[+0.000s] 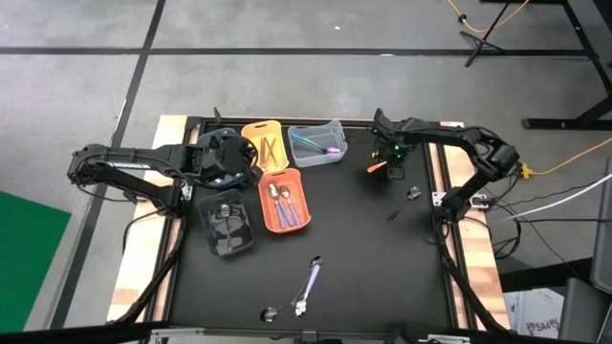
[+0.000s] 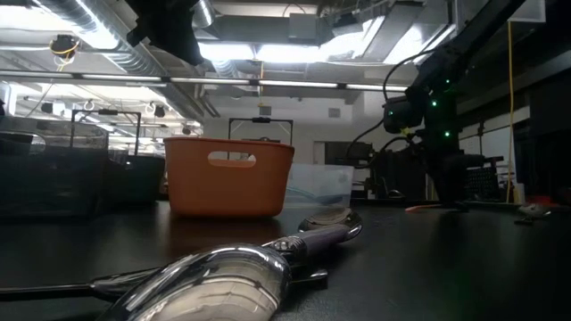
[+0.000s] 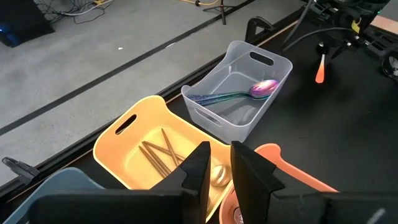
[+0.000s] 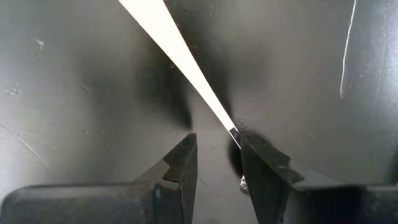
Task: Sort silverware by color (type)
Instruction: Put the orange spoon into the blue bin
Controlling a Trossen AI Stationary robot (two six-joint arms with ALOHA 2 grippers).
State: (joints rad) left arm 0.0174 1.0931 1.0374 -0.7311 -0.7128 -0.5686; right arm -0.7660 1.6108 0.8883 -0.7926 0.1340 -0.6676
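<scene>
Right gripper [image 4: 214, 158] parked at table's one o'clock, jaws apart straddling the slim orange-red utensil [image 1: 377, 167], probably lining up a pinch, nothing clamped yet. Left gripper [image 3: 216, 167] hovered over yellow plastic bin [image 3: 127, 140] around eleven o'clock, fingers parted, empty.

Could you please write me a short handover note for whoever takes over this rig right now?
Left gripper: hovering over the yellow bin, jaws slightly apart, holding nothing visible.
Right gripper: low at the table's far right, jaws open around the orange-red utensil, not yet gripped.
Done: gold pieces in the yellow bin, silver spoons in the orange bin, iridescent pieces in the clear bin, dark pieces in the black bin.
Left: the orange-red utensil, a purple spoon near the front, and small pieces near the right edge and front edge.
</scene>
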